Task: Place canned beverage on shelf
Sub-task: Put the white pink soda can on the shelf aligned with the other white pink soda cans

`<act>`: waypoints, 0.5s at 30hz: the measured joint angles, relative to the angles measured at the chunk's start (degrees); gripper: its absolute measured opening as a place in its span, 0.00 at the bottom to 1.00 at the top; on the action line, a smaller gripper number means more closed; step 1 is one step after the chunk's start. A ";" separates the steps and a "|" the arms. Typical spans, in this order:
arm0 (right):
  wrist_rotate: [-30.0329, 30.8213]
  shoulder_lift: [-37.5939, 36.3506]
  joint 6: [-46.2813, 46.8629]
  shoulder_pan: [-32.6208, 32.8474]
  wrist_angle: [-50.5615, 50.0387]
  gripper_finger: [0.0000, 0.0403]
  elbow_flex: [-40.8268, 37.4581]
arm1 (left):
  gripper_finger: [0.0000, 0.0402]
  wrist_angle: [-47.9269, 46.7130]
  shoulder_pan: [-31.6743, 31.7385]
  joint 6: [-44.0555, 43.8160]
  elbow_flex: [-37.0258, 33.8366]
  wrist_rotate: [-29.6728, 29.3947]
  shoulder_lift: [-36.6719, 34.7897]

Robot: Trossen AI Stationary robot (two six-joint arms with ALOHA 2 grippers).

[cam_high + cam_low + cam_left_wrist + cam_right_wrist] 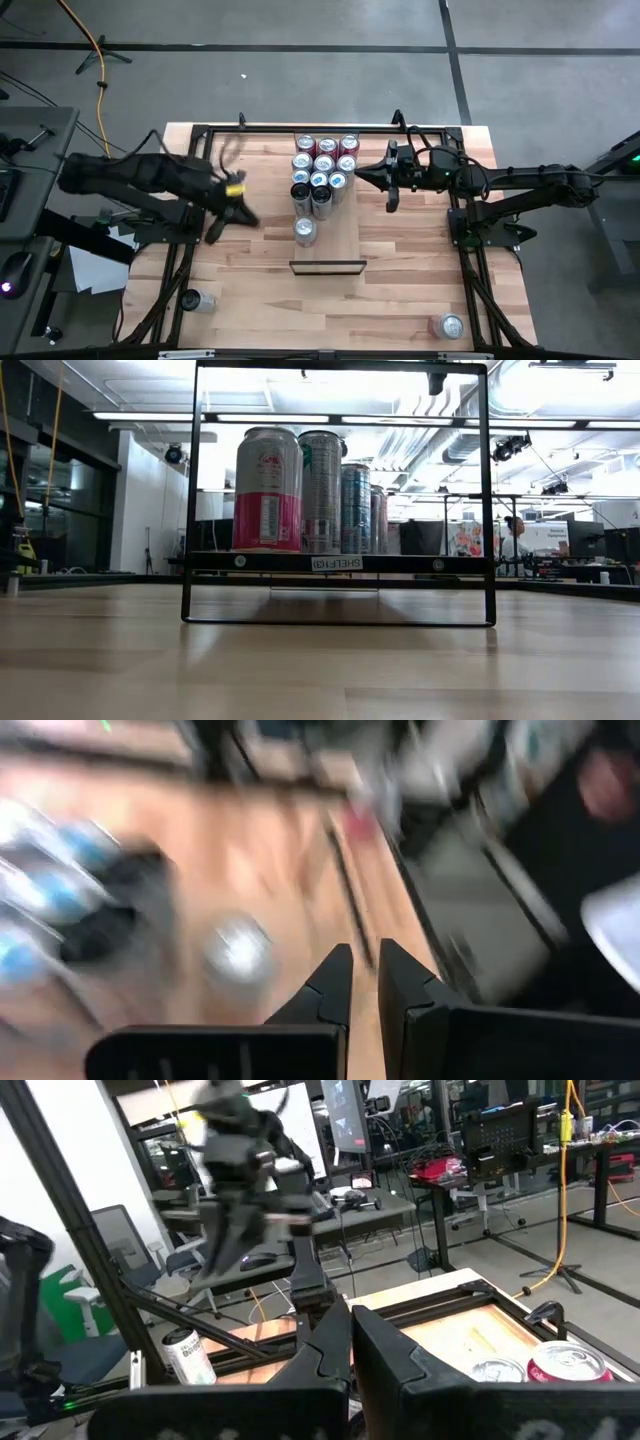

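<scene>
Standing upright on the table (400, 290), the shelf (343, 240) already carries a cluster of cans, and two loose cans lie well off it: one (198, 300) toward the left arm's side, one (450, 326) toward the right's. Neither gripper holds anything: the left gripper (214, 232), fingers together, hangs just beside the shelf and nearer its loose can, while the right gripper (362, 176), also closed, points at the can cluster.

Yellow cable (98, 60) on grey floor; background person (514, 542).

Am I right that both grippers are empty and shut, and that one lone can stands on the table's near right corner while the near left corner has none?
Not quite: the high view shows a loose can near the left corner too, besides the right one. Left gripper and right gripper are indeed shut and empty.
</scene>
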 joint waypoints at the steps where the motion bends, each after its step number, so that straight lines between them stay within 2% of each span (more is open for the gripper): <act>1: 0.40 0.00 0.00 0.00 -0.17 0.00 0.00 | 0.00 -5.62 -1.75 -0.24 3.15 0.82 1.91; 3: 1.13 0.00 -0.01 0.00 -0.49 0.00 -0.01 | 0.00 -16.77 -5.21 -1.39 9.01 1.21 5.32; 7: 1.41 0.00 -0.02 0.00 -0.86 0.00 -0.01 | 0.02 -32.87 -10.36 -7.71 17.10 -0.51 9.16; 11: 1.41 0.00 -0.02 0.00 -1.37 0.00 -0.01 | 0.11 -39.98 -13.94 -16.86 19.77 -1.58 9.89; 15: 1.41 -0.01 -0.02 0.00 -2.07 0.00 -0.01 | 0.27 -41.88 -18.14 -25.28 19.76 -1.60 9.55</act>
